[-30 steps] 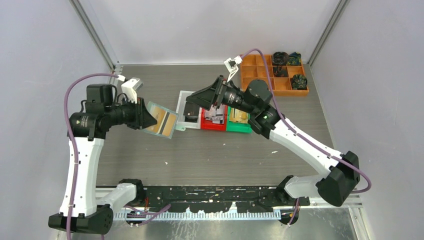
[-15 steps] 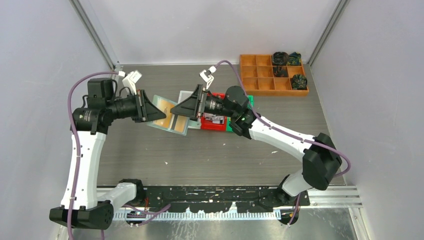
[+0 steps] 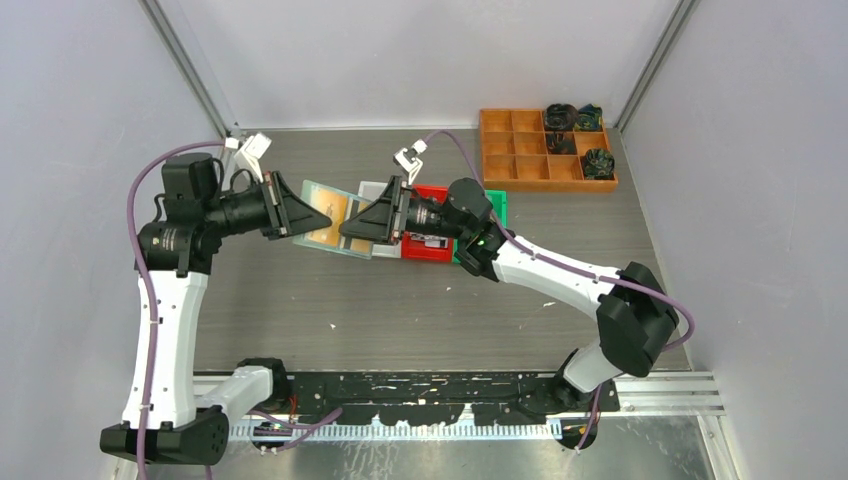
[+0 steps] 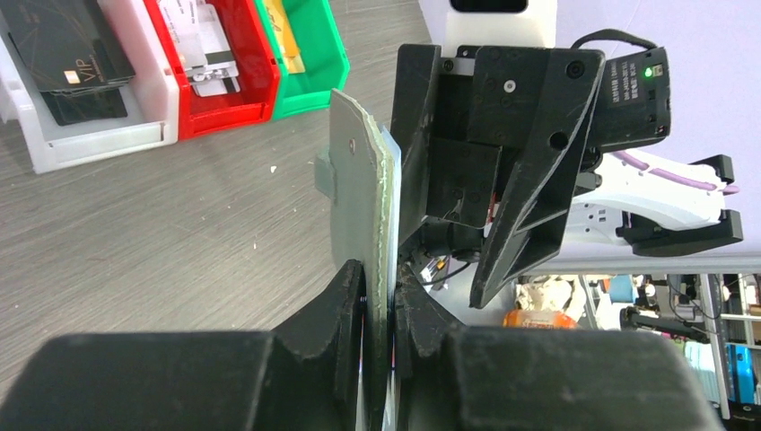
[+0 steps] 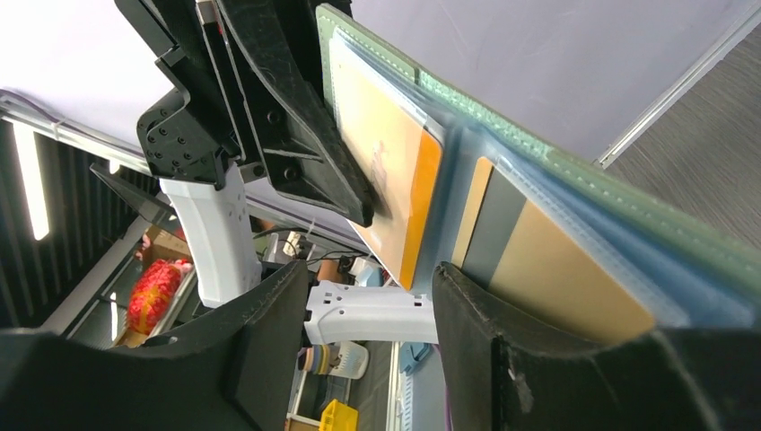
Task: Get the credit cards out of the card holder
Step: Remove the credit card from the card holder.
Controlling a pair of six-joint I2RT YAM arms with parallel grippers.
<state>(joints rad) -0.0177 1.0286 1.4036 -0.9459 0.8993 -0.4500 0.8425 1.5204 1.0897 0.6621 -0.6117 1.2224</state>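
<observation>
The card holder (image 4: 359, 180) is held nearly flat above the counter (image 3: 400, 310), over its middle toward the far edge and just left of the bins. It is pinched by its left edge in the left gripper (image 4: 377, 283), whose jaws are pressed together on it. Its open face is turned up. In the right wrist view, a gold card (image 5: 381, 171) sits in a translucent pocket, and a second gold card (image 5: 556, 278) with a dark stripe sits in the pocket beside it. The right jaws are spread, one on each side of the first card's free corner, and have not closed on it.

By the look of the bins, the job is partly done. The white bin (image 4: 99, 144) holds black cards (image 4: 67, 45), the red bin (image 4: 224, 112) holds pale printed cards (image 4: 206, 40), and something gold shows in the green bin (image 4: 310, 90). At least the two gold cards remain to be drawn out. I cannot tell whether other pockets hold more.
</observation>
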